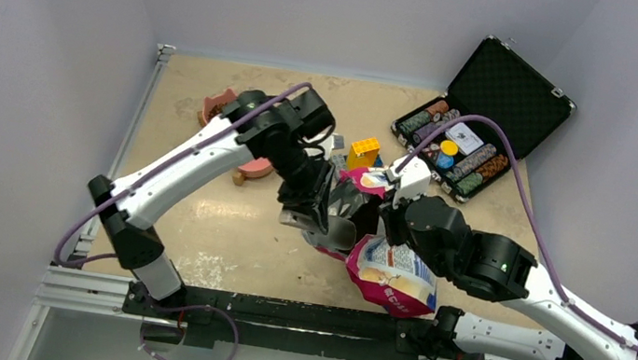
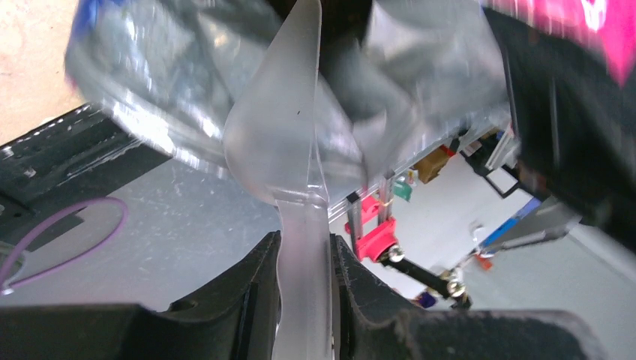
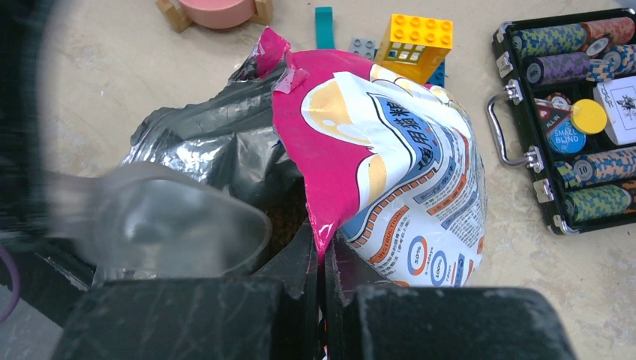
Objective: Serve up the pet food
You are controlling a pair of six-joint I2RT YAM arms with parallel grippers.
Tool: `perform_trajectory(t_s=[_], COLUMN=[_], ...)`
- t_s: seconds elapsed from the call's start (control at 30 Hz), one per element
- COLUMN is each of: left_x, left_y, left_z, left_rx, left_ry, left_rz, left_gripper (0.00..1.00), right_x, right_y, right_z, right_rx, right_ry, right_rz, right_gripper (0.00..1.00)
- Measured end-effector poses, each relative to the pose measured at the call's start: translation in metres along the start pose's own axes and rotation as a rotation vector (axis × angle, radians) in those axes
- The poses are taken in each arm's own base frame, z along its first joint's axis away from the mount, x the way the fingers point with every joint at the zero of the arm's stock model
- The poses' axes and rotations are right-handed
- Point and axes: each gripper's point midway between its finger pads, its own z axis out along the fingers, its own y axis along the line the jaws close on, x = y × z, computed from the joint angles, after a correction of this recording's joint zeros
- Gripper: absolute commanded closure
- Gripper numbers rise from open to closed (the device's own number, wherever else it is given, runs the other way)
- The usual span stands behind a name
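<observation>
Tan table: open bag of kibble, case of chips.

One food bag, one clear scoop, two pink bowls. One yellow brick, one teal block, one chip case.

Tan table: poker-chip case, toy blocks, perhaps bowl.
</observation>
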Motion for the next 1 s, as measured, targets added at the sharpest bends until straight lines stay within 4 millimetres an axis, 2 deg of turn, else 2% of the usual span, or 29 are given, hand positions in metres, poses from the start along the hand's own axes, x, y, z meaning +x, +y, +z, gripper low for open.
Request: perform_trajectory(t_s=[0.1, 0.23, 0.4, 0.57, 0.67, 0.77, 1.0], left_x=[-0.017, -0.028, -0.048, -0.062, -0.063, -0.062, -0.062], left_y=[0.006, 0.022, 0.017, 0.005, -0.005, -0.007, -0.002], left_z=[0.04, 0.09, 0.13, 0.161, 0.168, 0.16, 0.098], left_rx=[-0.004, -0.005, 0.085, 0.259, 0.422, 0.572, 0.718], left_ry=[0.046, 0.105, 0.145, 0.191, 0.195, 0.174, 0.041], left_rz=[-0.106, -0.255, -0.273, -0.164, -0.055, 0.047, 0.143], left_gripper=[1.0, 1.0, 1.0, 1.0, 1.0, 1.0, 1.0], right_x=[-0.003, -0.007, -0.003, 0.009, 0.014, 0.015, 0.015], right_y=[0.004, 0.001, -0.01, -0.016, -0.023, -0.033, -0.05], right_z=[-0.004, -0.012, -0.021, -0.017, -0.02, -0.026, -0.036], right_rx=[-0.008, -0.014, 0.007, 0.049, 0.065, 0.081, 0.126], right_ry=[0.004, -0.016, -0.029, -0.018, -0.033, -0.059, -0.1], right_rz=[-0.003, 0.049, 0.101, 0.135, 0.175, 0.222, 0.271], right_gripper=[1.0, 1.0, 1.0, 1.0, 1.0, 1.0, 1.0])
